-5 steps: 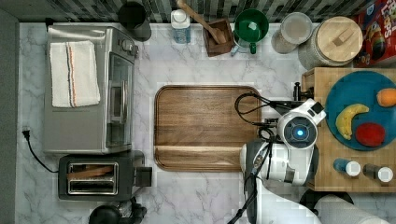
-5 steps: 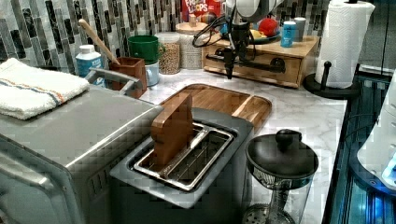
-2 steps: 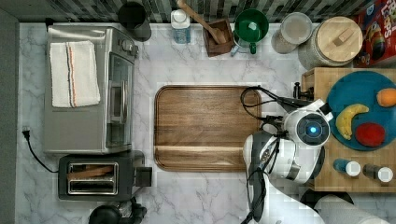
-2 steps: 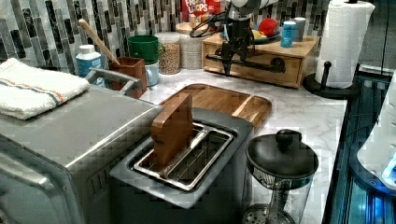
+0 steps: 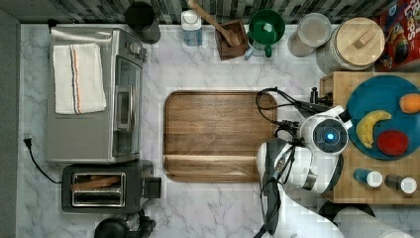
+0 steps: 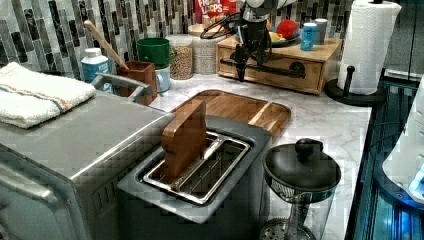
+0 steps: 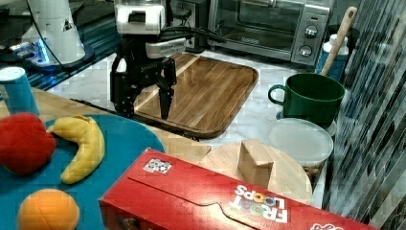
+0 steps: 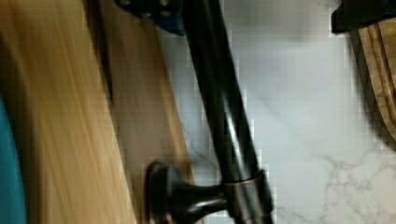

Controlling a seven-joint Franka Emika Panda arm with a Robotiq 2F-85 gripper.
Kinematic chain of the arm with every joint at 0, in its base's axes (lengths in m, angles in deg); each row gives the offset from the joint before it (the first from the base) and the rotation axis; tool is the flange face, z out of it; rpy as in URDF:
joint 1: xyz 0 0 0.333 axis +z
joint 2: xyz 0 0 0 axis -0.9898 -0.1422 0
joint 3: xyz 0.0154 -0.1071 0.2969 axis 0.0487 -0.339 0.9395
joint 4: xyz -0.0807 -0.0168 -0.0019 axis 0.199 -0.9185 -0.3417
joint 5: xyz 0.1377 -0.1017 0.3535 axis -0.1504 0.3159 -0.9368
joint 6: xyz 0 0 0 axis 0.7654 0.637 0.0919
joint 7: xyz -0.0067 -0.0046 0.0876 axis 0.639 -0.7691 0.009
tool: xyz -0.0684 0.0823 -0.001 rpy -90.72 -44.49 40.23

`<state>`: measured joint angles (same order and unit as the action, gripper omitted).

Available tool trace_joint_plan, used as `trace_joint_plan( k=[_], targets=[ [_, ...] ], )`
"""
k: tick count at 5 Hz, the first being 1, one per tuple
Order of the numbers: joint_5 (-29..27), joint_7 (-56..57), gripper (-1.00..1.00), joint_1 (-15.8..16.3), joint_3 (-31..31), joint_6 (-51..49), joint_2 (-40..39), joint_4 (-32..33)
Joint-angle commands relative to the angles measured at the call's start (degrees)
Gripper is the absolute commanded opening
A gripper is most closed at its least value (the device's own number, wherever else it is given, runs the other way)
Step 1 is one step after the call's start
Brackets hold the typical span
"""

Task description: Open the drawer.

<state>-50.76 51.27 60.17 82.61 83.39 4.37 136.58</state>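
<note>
The light wooden drawer (image 6: 272, 70) stands shut in its box at the back of the counter in the left view, with its long black bar handle (image 6: 265, 68) across the front. My gripper (image 6: 250, 62) hangs open at the left view's left end of that handle. In the wrist view the handle (image 8: 219, 107) runs between my fingers (image 8: 144, 7), close to one of them, with a post (image 8: 187, 200) joining it to the drawer front (image 8: 60, 121). In the right view the gripper (image 7: 144, 103) is open with nothing held. The arm's wrist (image 5: 328, 135) sits beside the box edge.
A dark walnut cutting board (image 5: 218, 134) lies just behind the gripper. A blue plate (image 5: 384, 96) with fruit and small shakers (image 5: 369, 177) sit on top of the drawer box. A paper towel roll (image 6: 367, 45), green mug (image 5: 266, 27), jars, toaster (image 5: 99, 188) and toaster oven (image 5: 99, 94) ring the counter.
The arm has shifted toward the drawer, to the top view's right, and the gripper has stayed at about the handle's height.
</note>
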Motion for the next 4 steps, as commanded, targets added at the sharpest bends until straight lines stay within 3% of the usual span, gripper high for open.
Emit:
trace_joint_plan(
  k=[1,2,3,4],
  targets=[
    [-2.7,-13.1,1.00,14.4,13.2,-7.2,3.8,3.9],
    [-2.0,-13.7,1.00,14.9,13.4,-7.2,4.3,4.6],
    [-5.1,-9.9,1.00,14.4,14.0,-10.6,4.8,4.0],
    [-7.5,-6.6,1.00,11.9,16.3,-12.2,4.7,3.4]
  ],
)
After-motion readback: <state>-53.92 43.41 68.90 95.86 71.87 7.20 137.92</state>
